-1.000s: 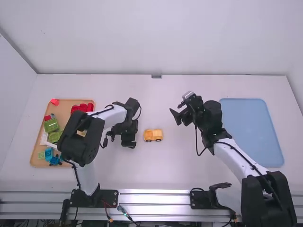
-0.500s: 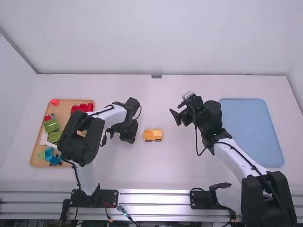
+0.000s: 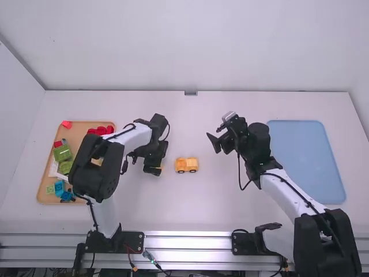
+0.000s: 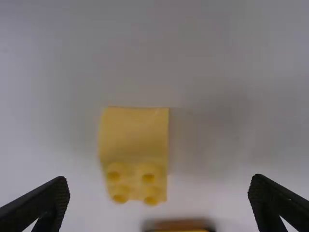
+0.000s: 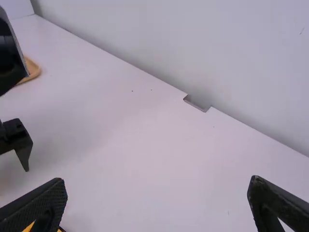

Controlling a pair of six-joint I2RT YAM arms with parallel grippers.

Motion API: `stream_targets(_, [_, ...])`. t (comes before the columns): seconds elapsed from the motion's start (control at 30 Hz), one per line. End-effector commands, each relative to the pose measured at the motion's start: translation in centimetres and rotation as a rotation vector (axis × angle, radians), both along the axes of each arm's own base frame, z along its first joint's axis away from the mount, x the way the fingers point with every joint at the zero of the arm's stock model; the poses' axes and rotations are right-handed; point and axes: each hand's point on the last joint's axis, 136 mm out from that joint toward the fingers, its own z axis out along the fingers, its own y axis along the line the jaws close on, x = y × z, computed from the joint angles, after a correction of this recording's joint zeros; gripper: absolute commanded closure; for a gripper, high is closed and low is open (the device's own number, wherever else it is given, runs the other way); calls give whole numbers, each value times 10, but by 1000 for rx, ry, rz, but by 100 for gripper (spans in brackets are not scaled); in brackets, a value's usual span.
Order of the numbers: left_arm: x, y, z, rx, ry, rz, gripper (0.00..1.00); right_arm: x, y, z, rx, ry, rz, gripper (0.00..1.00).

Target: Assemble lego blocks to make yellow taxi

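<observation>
My left gripper is low over the table, just left of the yellow wheeled car body. In the left wrist view my left gripper is open around a loose yellow block with a rounded slope and studs at one end, touching neither finger. The car body's edge shows at that view's bottom. Beyond and right of the car, my right gripper stays above the table; in its wrist view the right gripper is open and empty, a yellow bit of the car behind one finger.
An orange-brown tray at the left holds red, green, blue and other blocks, partly under the left arm. A flat blue mat lies at the right. The wall borders the table's far edge.
My left gripper has moved slightly away from the camera, and a bit of yellow now shows beside it. The right arm and the car body have stayed put.
</observation>
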Motion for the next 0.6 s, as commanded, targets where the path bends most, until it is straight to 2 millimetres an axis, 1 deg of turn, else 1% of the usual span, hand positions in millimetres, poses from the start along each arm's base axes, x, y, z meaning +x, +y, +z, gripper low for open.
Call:
stream_targets(0.0, [15,2,27,-21,-24,-84,1,-4,1,0,6,1,8,1])
stream_targets(0.03, [17,4,36,-17,-22,-123,1,-4,1,0,6,1,8,1])
stream_targets(0.07, [23,6,51,-20,-39,-216,1,-4,1,0,6,1,8,1])
stream_targets(0.1, [28,5,60,-27,-61,-297,1,-4,1,0,6,1,8,1])
stream_targets(0.13, [37,4,71,-37,-106,-438,0,-4,1,1,6,1,8,1])
stream_targets(0.2, [57,-2,91,-45,-235,-831,11,-4,1,1,6,1,8,1])
stream_targets(0.23, [63,-4,96,-38,-274,-951,17,-4,1,1,6,0,8,1])
stream_targets(0.27, [74,-10,107,-23,-352,-1208,31,-4,1,1,6,0,8,1])
stream_targets(0.3, [80,-13,114,-7,-402,-1387,1,-4,1,1,6,0,8,1])
stream_targets(0.33, [88,-13,120,28,-443,-1529,1,-4,1,1,6,1,7,1])
stream_targets(0.43, [102,-16,127,92,-517,-1791,1,-4,0,0,6,1,7,1])
stream_targets(0.5, [100,-16,127,95,-515,-1872,1,-4,0,0,6,1,7,1])
stream_targets(0.57, [102,-15,127,112,-527,-1955,1,-4,1,1,7,-3,7,1])
